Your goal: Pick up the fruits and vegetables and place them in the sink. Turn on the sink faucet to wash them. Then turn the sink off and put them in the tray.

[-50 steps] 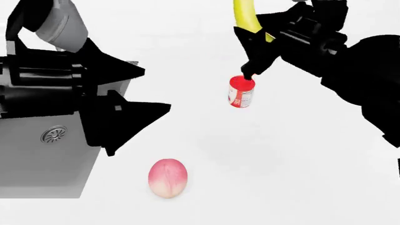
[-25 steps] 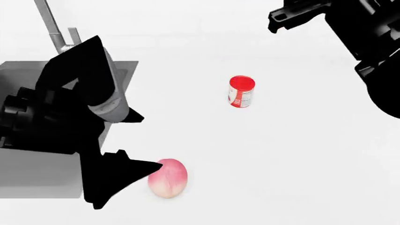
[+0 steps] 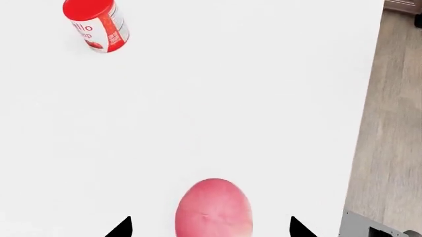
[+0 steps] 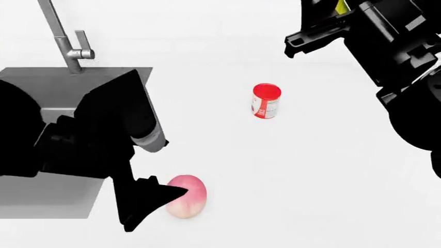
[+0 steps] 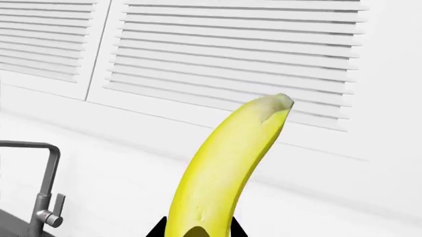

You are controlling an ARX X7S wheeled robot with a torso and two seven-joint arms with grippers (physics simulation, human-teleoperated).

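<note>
The pink peach lies on the white counter between the spread fingers of my open left gripper, with gaps on both sides. From the head camera, one black finger of the left gripper overlaps the peach. My right gripper is shut on the lower part of the yellow banana, held high and upright. Only a yellow sliver of the banana shows by the right arm. The dark sink and the steel faucet are at the left. The tray is out of view.
A red-and-white can stands upright mid-counter, beyond the peach, and shows as the can in the left wrist view. The counter's edge and wood floor lie close by. White shutters back the counter, with the faucet below them.
My left gripper came down from over the sink to straddle the peach. The right arm lifted the banana up from above the can, mostly out of the head view.
</note>
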